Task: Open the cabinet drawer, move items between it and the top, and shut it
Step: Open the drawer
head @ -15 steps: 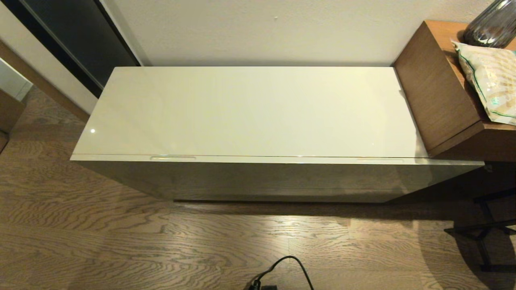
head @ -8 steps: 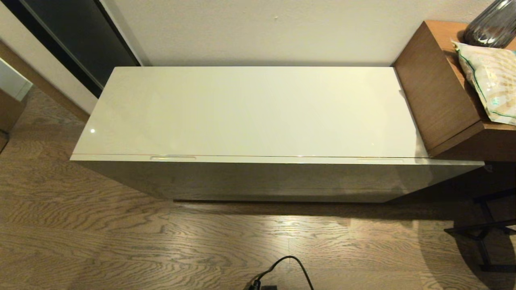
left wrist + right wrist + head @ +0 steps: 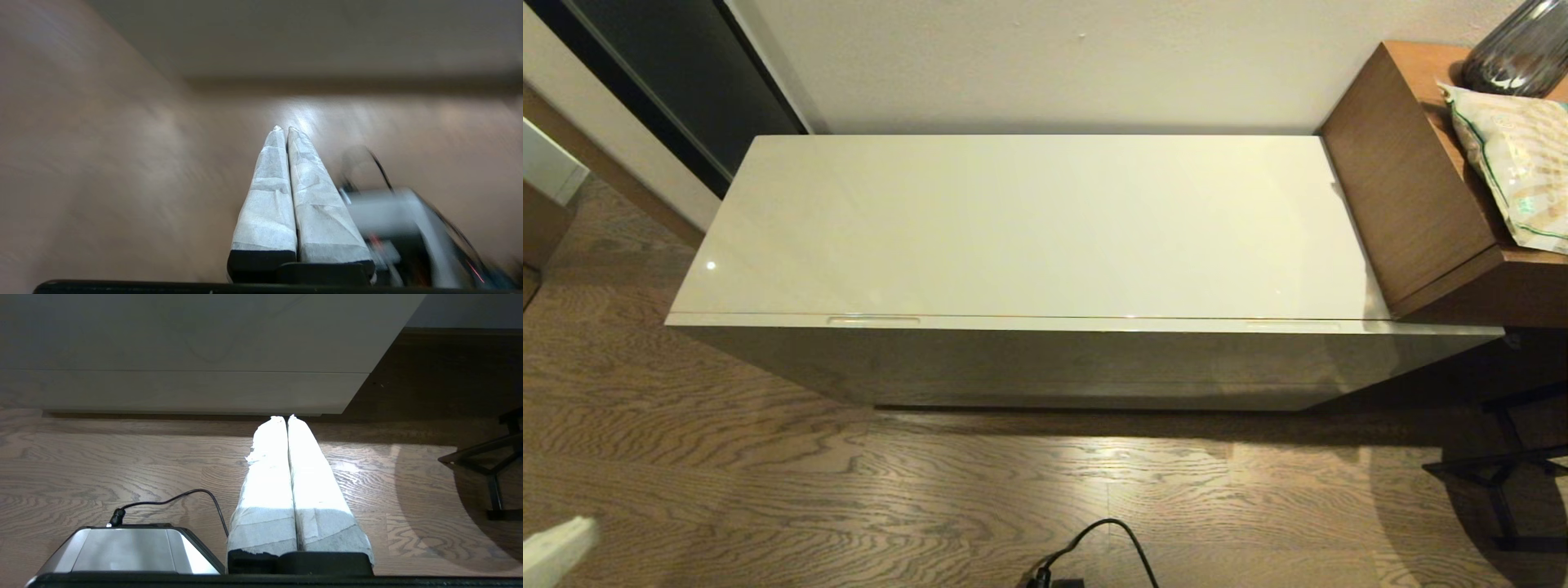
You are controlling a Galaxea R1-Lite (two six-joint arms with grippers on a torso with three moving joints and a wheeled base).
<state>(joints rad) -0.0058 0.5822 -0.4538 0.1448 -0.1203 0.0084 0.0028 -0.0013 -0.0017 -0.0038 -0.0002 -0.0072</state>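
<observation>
1. Newly in the head view, the left gripper (image 3: 556,551) pokes in as a white tip at 8 o'clock, over the wooden floor (image 3: 849,490); before, that corner showed only floor.
2. Its wrist view shows the fingers (image 3: 269,196) clenched together, holding nothing.
3. Right gripper (image 3: 286,420) is likewise clenched and empty, parked low above the floor, pointing at the cabinet's base.
4. At centre, the cabinet drawer (image 3: 1086,359) sits closed under the top (image 3: 1029,220).
5. At 2 o'clock, a green-striped bag (image 3: 1515,171) lies on brown furniture (image 3: 1405,188).
</observation>
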